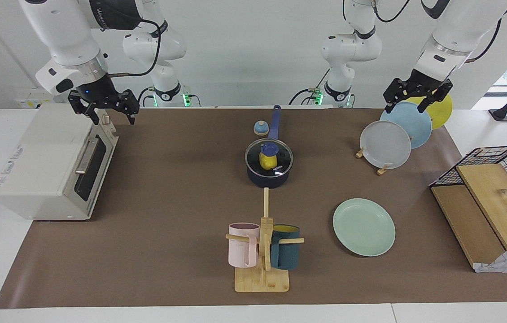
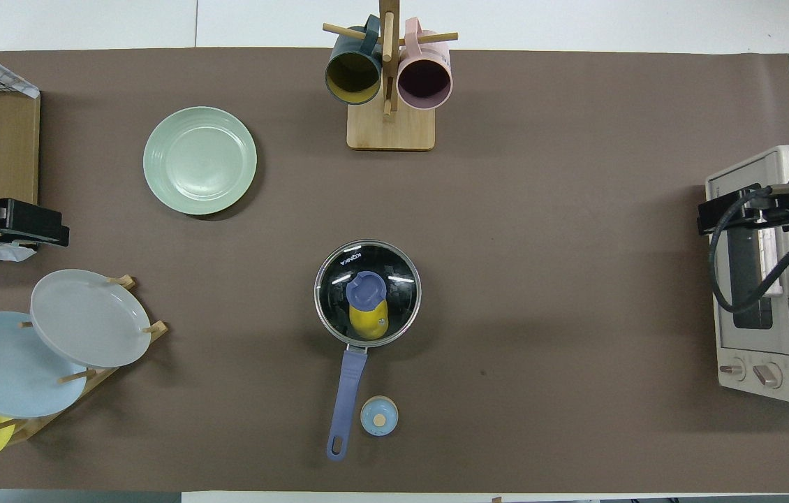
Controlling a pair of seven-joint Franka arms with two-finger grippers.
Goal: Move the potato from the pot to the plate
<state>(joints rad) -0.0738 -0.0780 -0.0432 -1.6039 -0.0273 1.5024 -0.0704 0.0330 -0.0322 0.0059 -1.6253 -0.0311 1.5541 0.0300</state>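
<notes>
Facing view | small yellow potato (image 1: pixel 268 160) under glass lid (image 1: pixel 280 162), in navy saucepan (image 1: pixel 269 178), frame centre | pale mint-green round plate (image 1: pixel 364 227), lower right, bare | left gripper (image 1: pixel 418 97) upper right, right gripper (image 1: pixel 104 106) upper left, both spread wide, holding nothing

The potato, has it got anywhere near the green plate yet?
Not yet. The potato sits in the pot under a glass lid, and the plate lies bare. Nothing is in hand: the left gripper hangs open over the plate rack, the right gripper open over the toaster oven. Left: lift the lid, move the potato.
</notes>
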